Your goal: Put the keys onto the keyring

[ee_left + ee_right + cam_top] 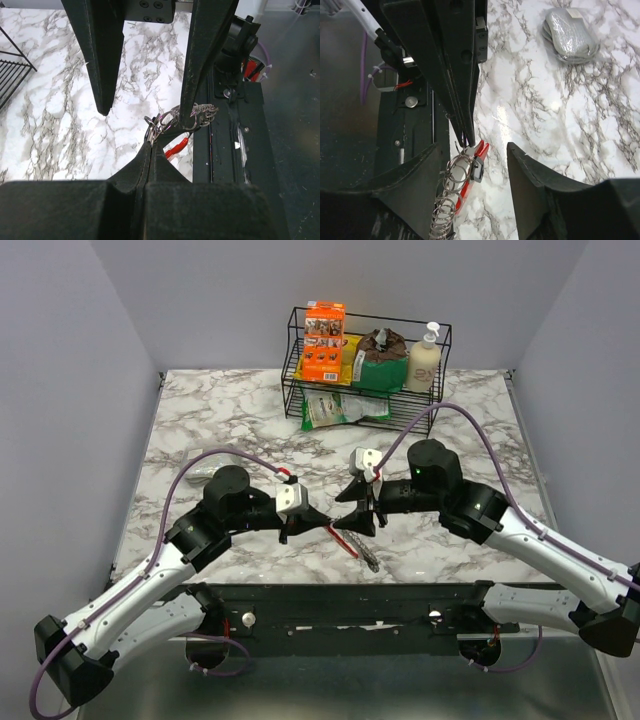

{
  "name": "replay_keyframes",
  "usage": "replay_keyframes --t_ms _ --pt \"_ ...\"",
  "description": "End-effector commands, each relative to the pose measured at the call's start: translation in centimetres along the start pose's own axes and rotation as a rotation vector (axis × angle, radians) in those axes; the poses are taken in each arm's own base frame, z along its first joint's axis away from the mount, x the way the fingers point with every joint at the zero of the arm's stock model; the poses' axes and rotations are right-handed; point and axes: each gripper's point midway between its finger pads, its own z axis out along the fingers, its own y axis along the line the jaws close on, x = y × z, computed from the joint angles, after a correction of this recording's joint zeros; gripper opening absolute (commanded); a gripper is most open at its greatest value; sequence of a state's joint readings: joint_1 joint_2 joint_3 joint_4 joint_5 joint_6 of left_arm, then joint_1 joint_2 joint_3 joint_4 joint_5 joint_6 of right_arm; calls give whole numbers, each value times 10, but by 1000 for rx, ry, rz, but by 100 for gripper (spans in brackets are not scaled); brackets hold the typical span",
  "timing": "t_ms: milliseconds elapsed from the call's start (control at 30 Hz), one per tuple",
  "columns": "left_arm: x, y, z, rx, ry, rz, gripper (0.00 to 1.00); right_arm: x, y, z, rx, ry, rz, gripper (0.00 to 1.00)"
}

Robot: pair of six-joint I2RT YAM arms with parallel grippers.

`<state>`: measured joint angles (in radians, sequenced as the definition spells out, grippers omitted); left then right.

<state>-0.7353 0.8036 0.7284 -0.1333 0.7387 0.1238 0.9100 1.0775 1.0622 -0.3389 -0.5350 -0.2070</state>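
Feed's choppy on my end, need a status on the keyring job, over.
Left gripper shut, pinching the keyring. Right gripper open, fingers either side of the rings, not gripping. Red tag beside them; nothing else in the way.

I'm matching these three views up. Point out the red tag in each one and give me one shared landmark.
Top external: red tag sits just below centre, near the front edge of the marble table.
Left wrist: red tag is just right of centre, under the metal rings.
Right wrist: red tag is low, left of centre, beside the rings.
Shared landmark: the veined marble table, behind the tag in all three.
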Motion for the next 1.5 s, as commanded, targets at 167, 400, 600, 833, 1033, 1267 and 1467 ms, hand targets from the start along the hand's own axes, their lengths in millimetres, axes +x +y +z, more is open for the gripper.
replay_keyframes --t_ms 167,400,600,833,1033,1267,1467 --pt "-24 -12 -2 58 -87 49 0 -7 12 7 -96 -36 -26 46" --pt "-24 -15 -4 65 -90 67 0 1 6 11 -73 -11 -23 18" --pt "-24 -16 -5 68 -92 78 0 5 0 8 -47 -5 -16 17" --pt "-23 -16 -5 70 -88 86 0 5 -3 5 -23 -6 -16 21" --pt "-21 -16 -5 72 -85 87 0 8 -3 6 -29 -2 -13 5" --pt "-19 -12 -6 46 -70 92 0 7 -2 6 -43 -6 -7 1" --pt "-16 -6 -11 2 -14 107 10 4 -2 6 -47 -2 8 1"
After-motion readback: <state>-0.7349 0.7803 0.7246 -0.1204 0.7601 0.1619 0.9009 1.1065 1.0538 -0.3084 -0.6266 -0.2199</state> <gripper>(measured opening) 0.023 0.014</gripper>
